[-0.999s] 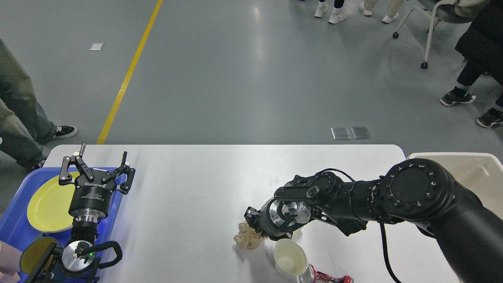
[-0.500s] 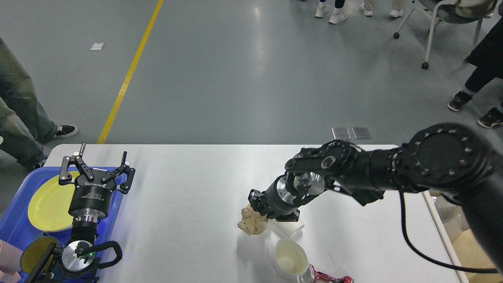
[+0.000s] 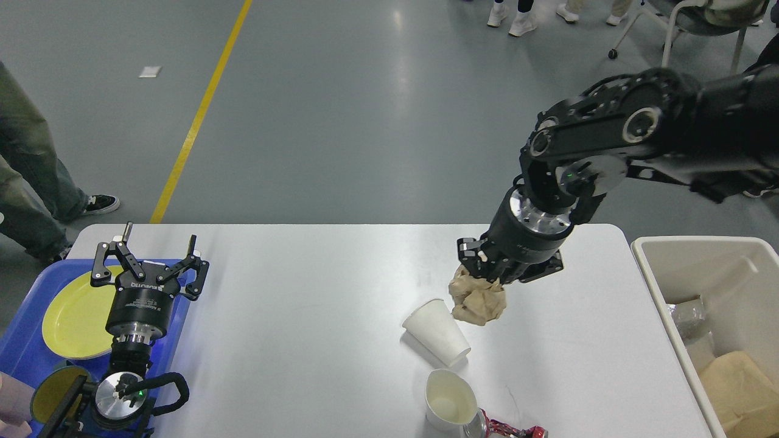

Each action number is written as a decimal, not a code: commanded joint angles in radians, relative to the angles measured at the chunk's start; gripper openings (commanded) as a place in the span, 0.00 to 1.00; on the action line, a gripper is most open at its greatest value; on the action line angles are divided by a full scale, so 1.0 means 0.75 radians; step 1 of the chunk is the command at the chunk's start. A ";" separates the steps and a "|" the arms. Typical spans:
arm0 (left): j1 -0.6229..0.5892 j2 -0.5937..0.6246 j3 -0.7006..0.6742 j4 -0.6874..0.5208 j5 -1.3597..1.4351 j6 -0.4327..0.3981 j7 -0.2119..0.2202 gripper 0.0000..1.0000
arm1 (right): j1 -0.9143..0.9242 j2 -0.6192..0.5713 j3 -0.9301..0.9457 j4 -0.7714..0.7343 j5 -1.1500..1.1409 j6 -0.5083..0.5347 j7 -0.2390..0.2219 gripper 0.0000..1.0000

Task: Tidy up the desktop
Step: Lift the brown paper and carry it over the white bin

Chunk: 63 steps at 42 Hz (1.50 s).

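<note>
Worktop (image 3: 292, 304): large, white, rounded corners; spans most of the lower view, grey floor beyond its far edge.

Beige bin (image 3: 657, 292): just off the right end of the worktop; holds brown paper and a clear wrapped item.

Blue tray (image 3: 24, 340): at the left end of the worktop, partly out of view; carries a yellow plate (image 3: 73, 316) and a darker yellow dish (image 3: 52, 389) nearer the lower edge.

Right arm: enters from the upper right, angles down over the right half of the worktop. Right tool (image 3: 484, 277): pinching a crumpled brown paper wad (image 3: 478, 301); wad hangs under the fingers, clear of the surface as far as can be judged.

Left arm: rises from the lower left, over the tray. Left tool (image 3: 155, 243): fingers spread wide, holding nothing, above the tray's right rim.

White paper cup (image 3: 437, 331): on its side, mid-right of the worktop, just beside the wad.

Second white paper cup (image 3: 449, 401): upright, mouth open, near the front edge.

Crushed red-and-silver can (image 3: 505, 429): touching or just beside the upright cup, at the front edge.
</note>
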 commanded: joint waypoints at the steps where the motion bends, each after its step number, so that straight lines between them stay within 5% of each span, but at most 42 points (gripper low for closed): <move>1: 0.000 -0.001 0.000 0.000 -0.001 0.000 0.000 0.96 | 0.167 -0.052 -0.144 0.124 -0.068 0.011 0.042 0.00; 9: 0.000 0.001 0.000 0.000 -0.001 0.000 -0.002 0.96 | 0.259 -0.061 -0.286 0.198 -0.067 -0.005 0.179 0.00; 21: 0.000 -0.001 0.000 0.000 -0.001 -0.002 -0.002 0.96 | 0.259 -0.097 -0.361 0.192 -0.064 -0.011 0.179 0.00; 33: 0.000 0.001 0.002 0.000 -0.001 -0.002 -0.002 0.96 | 0.079 -0.363 -0.570 -0.008 -0.079 -0.025 0.181 0.00; 47: 0.000 0.001 0.002 0.000 -0.001 0.000 -0.002 0.96 | -0.599 -0.680 -0.425 -0.675 -0.114 -0.040 0.188 0.00; 57: 0.000 0.001 0.002 0.000 -0.001 0.000 -0.002 0.96 | -1.323 -0.656 0.017 -1.307 -0.114 -0.089 0.200 0.00; 63: 0.000 0.001 0.002 0.000 -0.001 0.000 -0.002 0.96 | -1.712 -0.454 0.175 -1.693 -0.112 -0.258 0.239 0.00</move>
